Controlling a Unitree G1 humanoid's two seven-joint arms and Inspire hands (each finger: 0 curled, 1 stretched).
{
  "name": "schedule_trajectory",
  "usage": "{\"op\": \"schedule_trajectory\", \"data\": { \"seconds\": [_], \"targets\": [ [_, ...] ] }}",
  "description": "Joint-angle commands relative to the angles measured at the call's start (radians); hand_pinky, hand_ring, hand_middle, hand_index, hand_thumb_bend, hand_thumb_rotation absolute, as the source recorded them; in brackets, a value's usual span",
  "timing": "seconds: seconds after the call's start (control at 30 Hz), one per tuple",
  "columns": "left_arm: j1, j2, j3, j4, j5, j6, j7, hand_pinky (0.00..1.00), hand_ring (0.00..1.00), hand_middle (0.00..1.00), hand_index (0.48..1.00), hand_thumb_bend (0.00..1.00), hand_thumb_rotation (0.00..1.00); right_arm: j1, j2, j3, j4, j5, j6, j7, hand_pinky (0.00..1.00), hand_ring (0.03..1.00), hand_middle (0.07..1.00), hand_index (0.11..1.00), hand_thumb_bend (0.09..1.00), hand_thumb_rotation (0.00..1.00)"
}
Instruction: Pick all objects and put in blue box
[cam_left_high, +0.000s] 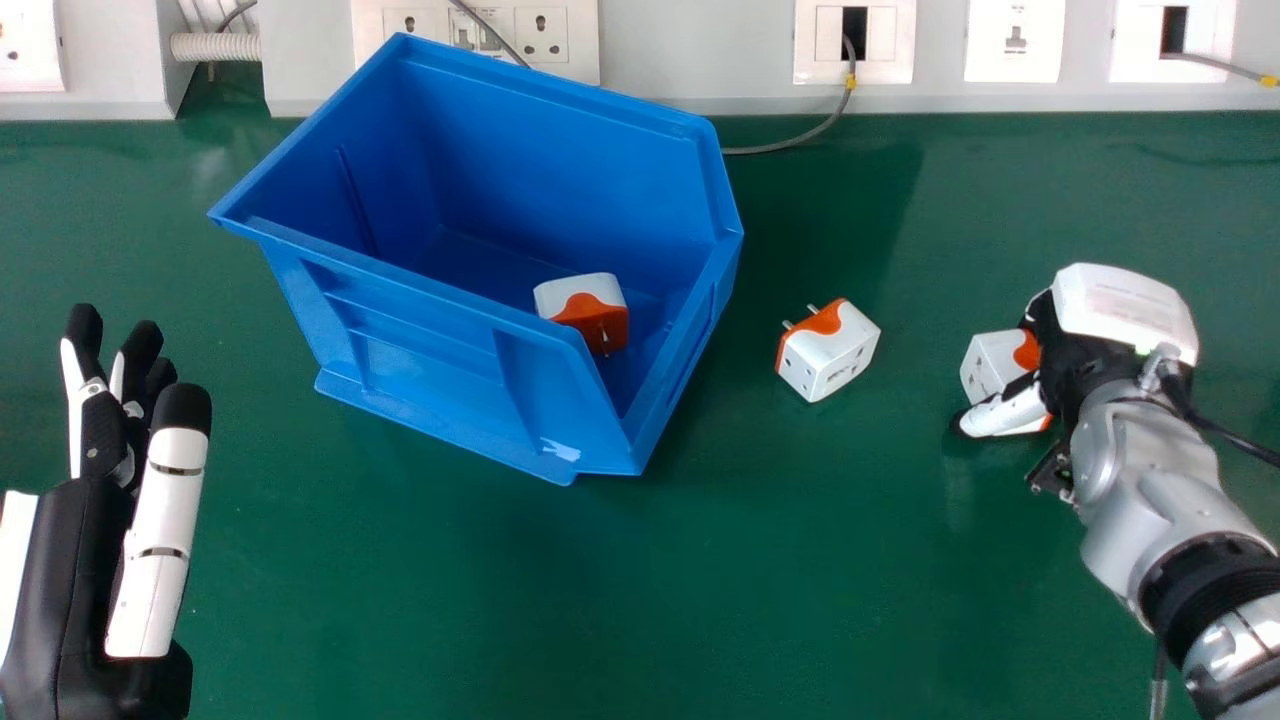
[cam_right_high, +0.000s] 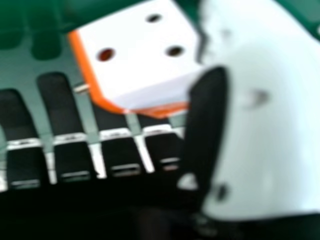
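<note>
Since blue box (cam_left_high: 425, 345) has 1 plug (cam_left_high: 590, 303), you've 2 left: loose plug (cam_left_high: 835, 350) beside it, other plug (cam_left_high: 990, 362) at R hand (cam_left_high: 1125, 305), fingers half-closed, grip TBC; L hand (cam_left_high: 160, 520) relaxed.

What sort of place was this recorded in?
Probably a lab or workshop bench: a green worktop against a wall panel fitted with power sockets, a network-style port and loose grey cables.
</note>
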Motion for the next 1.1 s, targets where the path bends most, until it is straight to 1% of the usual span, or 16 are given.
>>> {"op": "schedule_trajectory", "data": {
  "seconds": [0.0, 0.03, 0.1, 0.17, 0.27, 0.37, 0.5, 0.53, 0.63, 0.7, 0.73, 0.87, 0.97, 1.0, 1.03, 1.07],
  "targets": [
    [0.004, 0.008, 0.006, -0.029, -0.002, -0.004, -0.001, 1.00, 1.00, 1.00, 0.997, 0.52, 0.83, -0.007, 0.000, -0.010, 0.015, 0.016, 0.006, 0.007, 0.42, 0.524, 0.575, 0.526, 0.499, 0.19],
    [0.004, 0.007, 0.005, -0.028, 0.000, -0.005, 0.001, 1.00, 1.00, 1.00, 0.997, 0.52, 0.83, -0.003, -0.001, -0.017, 0.014, 0.022, -0.007, -0.006, 0.42, 0.524, 0.575, 0.526, 0.499, 0.19],
    [0.004, 0.008, 0.004, -0.029, -0.001, -0.003, 0.001, 1.00, 1.00, 1.00, 0.997, 0.51, 0.83, 0.001, -0.001, -0.028, 0.010, 0.034, -0.015, -0.023, 0.42, 0.529, 0.580, 0.519, 0.498, 0.18],
    [0.004, 0.008, 0.004, -0.032, -0.006, 0.003, 0.000, 1.00, 1.00, 1.00, 0.995, 0.51, 0.83, 0.006, -0.001, -0.034, 0.005, 0.041, -0.019, -0.038, 0.43, 0.536, 0.584, 0.510, 0.497, 0.16],
    [0.003, 0.010, 0.006, -0.030, 0.001, -0.002, 0.001, 1.00, 1.00, 1.00, 0.994, 0.51, 0.83, 0.019, -0.004, -0.052, -0.020, 0.058, -0.039, -0.058, 0.43, 0.536, 0.584, 0.506, 0.497, 0.16],
    [0.004, 0.012, 0.008, -0.026, -0.001, -0.009, -0.002, 1.00, 1.00, 1.00, 0.994, 0.52, 0.83, 0.044, -0.020, -0.065, -0.083, 0.070, -0.046, -0.054, 0.43, 0.536, 0.586, 0.501, 0.496, 0.15],
    [0.007, 0.020, 0.014, -0.021, 0.011, -0.019, -0.003, 1.00, 1.00, 1.00, 0.997, 0.53, 0.83, 0.120, -0.063, -0.075, -0.234, 0.055, -0.054, -0.068, 0.41, 0.527, 0.586, 0.497, 0.493, 0.15],
    [0.006, 0.021, 0.016, -0.019, 0.016, -0.020, -0.002, 1.00, 1.00, 1.00, 0.998, 0.53, 0.84, 0.142, -0.075, -0.081, -0.276, 0.054, -0.060, -0.069, 0.39, 0.504, 0.567, 0.495, 0.492, 0.15],
    [0.003, 0.024, 0.020, -0.015, 0.006, -0.016, -0.006, 1.00, 1.00, 1.00, 0.998, 0.53, 0.84, 0.219, -0.112, -0.102, -0.426, 0.049, -0.071, -0.065, 0.37, 0.483, 0.548, 0.494, 0.491, 0.15],
    [0.002, 0.018, 0.018, -0.021, -0.014, -0.005, -0.008, 1.00, 1.00, 1.00, 0.999, 0.55, 0.84, 0.276, -0.140, -0.115, -0.536, 0.041, -0.067, -0.047, 0.34, 0.440, 0.508, 0.490, 0.489, 0.14],
    [0.003, 0.018, 0.017, -0.023, -0.013, -0.005, -0.009, 1.00, 1.00, 1.00, 0.999, 0.55, 0.83, 0.298, -0.152, -0.118, -0.580, 0.033, -0.061, -0.039, 0.32, 0.421, 0.490, 0.489, 0.489, 0.14],
    [0.001, 0.017, 0.015, -0.026, -0.006, 0.002, -0.004, 1.00, 1.00, 1.00, 1.000, 0.53, 0.82, 0.386, -0.189, -0.144, -0.724, 0.007, -0.072, -0.045, 0.28, 0.377, 0.453, 0.486, 0.488, 0.15],
    [0.001, 0.017, 0.013, -0.026, -0.015, 0.004, -0.009, 1.00, 1.00, 1.00, 1.000, 0.53, 0.82, 0.441, -0.204, -0.169, -0.817, -0.007, -0.057, -0.034, 0.27, 0.352, 0.432, 0.484, 0.488, 0.15],
    [0.002, 0.017, 0.014, -0.025, -0.014, 0.003, -0.009, 1.00, 1.00, 1.00, 1.000, 0.54, 0.81, 0.458, -0.208, -0.177, -0.849, -0.011, -0.049, -0.026, 0.26, 0.344, 0.425, 0.483, 0.488, 0.15],
    [0.002, 0.016, 0.014, -0.025, -0.013, 0.002, -0.009, 1.00, 1.00, 1.00, 1.000, 0.54, 0.81, 0.469, -0.209, -0.182, -0.871, -0.015, -0.043, -0.020, 0.26, 0.344, 0.425, 0.483, 0.488, 0.15],
    [0.003, 0.017, 0.015, -0.024, -0.007, -0.001, -0.007, 1.00, 1.00, 1.00, 1.000, 0.54, 0.81, 0.487, -0.215, -0.190, -0.903, -0.016, -0.044, -0.014, 0.25, 0.332, 0.413, 0.482, 0.488, 0.15]
  ]
}}
